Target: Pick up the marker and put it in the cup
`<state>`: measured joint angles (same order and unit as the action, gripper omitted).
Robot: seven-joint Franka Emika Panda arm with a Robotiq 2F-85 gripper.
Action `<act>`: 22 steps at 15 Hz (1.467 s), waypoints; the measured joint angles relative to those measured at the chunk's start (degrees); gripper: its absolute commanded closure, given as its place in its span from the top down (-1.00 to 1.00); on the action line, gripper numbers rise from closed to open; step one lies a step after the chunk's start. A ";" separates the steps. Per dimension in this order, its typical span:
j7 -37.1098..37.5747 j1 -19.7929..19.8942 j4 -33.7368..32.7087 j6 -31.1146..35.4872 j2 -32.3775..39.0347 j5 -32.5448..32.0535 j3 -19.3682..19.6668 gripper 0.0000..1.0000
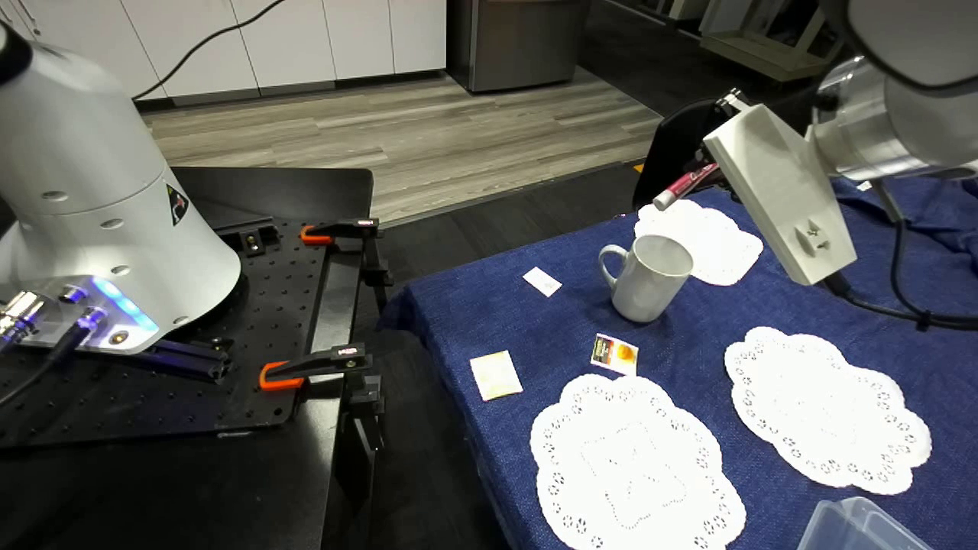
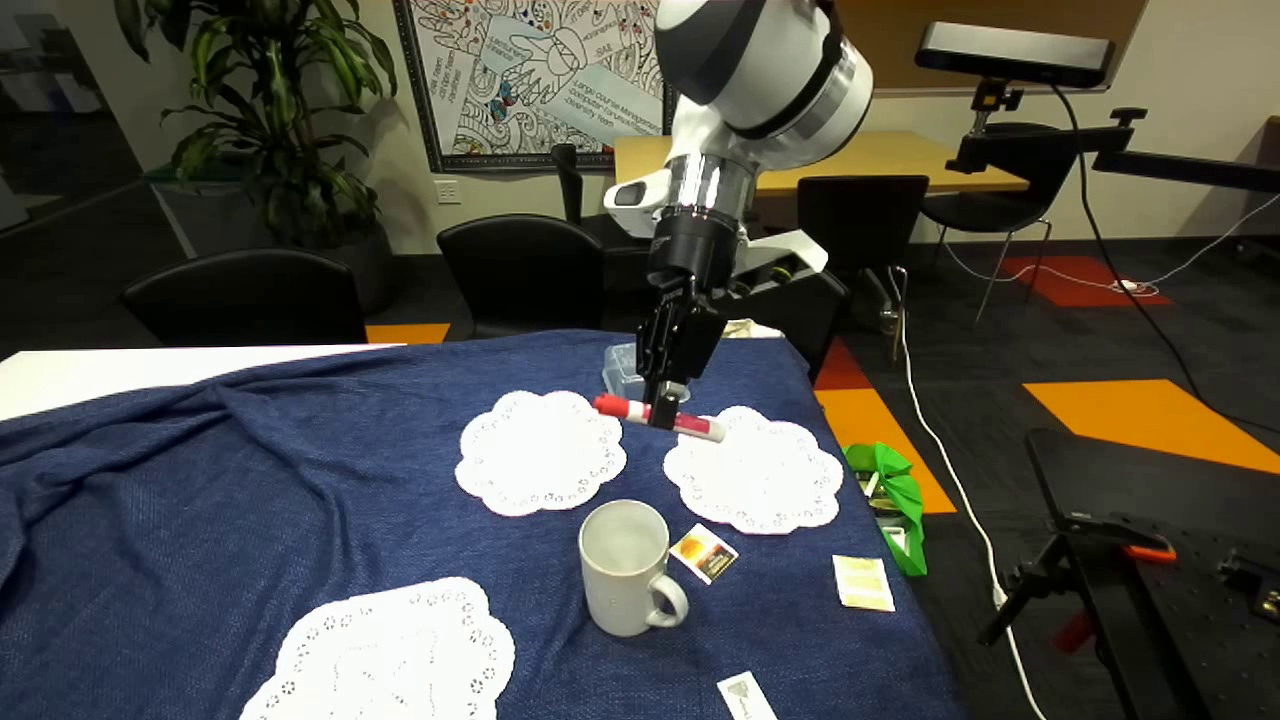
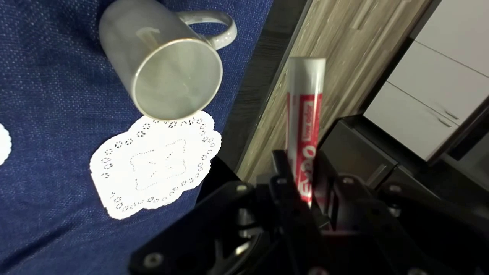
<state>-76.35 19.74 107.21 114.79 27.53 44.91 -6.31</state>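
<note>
End effector point(image 2: 664, 408) is clamped on marker point(image 3: 305, 128), nearer level than upright, so lowering it without re-tilting first could snag and topple the cup point(image 2: 618, 590).

A smooth, glazed ceramic mug point(image 1: 648, 281) shines against coarse-woven blue cloth point(image 2: 250, 500) and matt, perforated paper doilies point(image 1: 829, 412). The marker point(image 3: 305, 110) has a glossy plastic barrel; metallic screws point(image 3: 153, 260) dot the black tool point(image 2: 664, 408). Floor planks point(image 1: 321, 145) show wood grain.
</note>
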 measured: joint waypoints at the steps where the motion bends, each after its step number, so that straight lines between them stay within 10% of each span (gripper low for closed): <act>1: 0.00 0.00 0.00 0.00 0.01 0.00 0.01 -0.60; 3: 0.00 0.00 -0.01 0.00 0.02 0.00 0.04 -0.90; 9: -3.76 -2.04 -0.01 0.28 1.32 4.86 0.56 -0.90; 22: -38.08 -4.69 1.61 3.65 4.88 28.77 3.06 -0.90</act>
<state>-114.43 15.05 108.82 118.44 32.42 73.68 -3.25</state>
